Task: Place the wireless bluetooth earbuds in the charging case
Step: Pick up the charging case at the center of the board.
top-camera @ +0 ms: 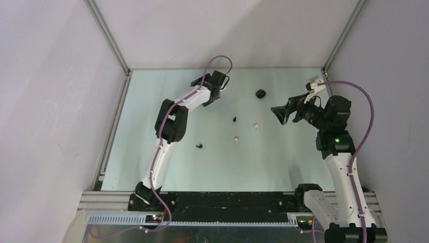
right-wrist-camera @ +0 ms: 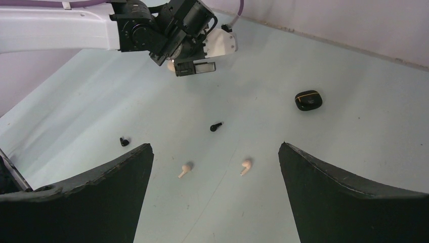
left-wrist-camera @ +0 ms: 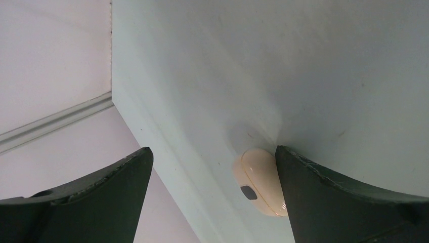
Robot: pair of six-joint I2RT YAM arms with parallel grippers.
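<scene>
Four wireless bluetooth earbuds are shown loose on the table (top-camera: pixel 146 121), mid-field between the two arms and outside both cases. The nearer cream bud (right-wrist-camera: pixel 185 170) and the farther cream bud (right-wrist-camera: pixel 246 166) are laid with long axes roughly parallel, running near-to-far in the overhead view. The farther black bud (right-wrist-camera: pixel 216 126) is laid aslant. The heading of the nearer black bud (right-wrist-camera: pixel 124 142) cannot be told. The black charging case (right-wrist-camera: pixel 308 99) is set apart, beyond the buds, and its contents are not visible. The cream charging case (left-wrist-camera: pixel 258 182) is shown lid down in the table's far left part, touched by one finger of the left gripper (left-wrist-camera: pixel 212 149), whose jaws are spread wide and grasp nothing. The right gripper (right-wrist-camera: pixel 215 145) is likewise held fully released, above the table and facing the buds
</scene>
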